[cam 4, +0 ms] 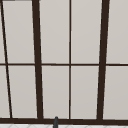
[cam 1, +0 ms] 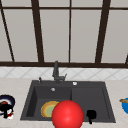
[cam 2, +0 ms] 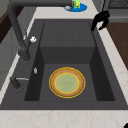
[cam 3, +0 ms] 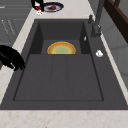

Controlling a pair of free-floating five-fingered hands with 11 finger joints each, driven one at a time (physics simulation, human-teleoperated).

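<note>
The left robot hand (cam 1: pixel 6 109) is seen at the dark plate (cam 1: pixel 10 99) on the desk (cam 1: pixel 15 86), left of the sink (cam 1: pixel 105 105); whether it is spread or pinching cannot be told. The right robot hand (cam 1: pixel 91 115) is held at the sink's front edge with fingers curled down, holding nothing. A yellow plate (cam 2: pixel 67 82) is seen lying in the sink bowl.

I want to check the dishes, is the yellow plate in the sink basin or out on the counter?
In the basin. The yellow plate lies flat on the bottom of the sink, in the deep compartment by the faucet.
</note>
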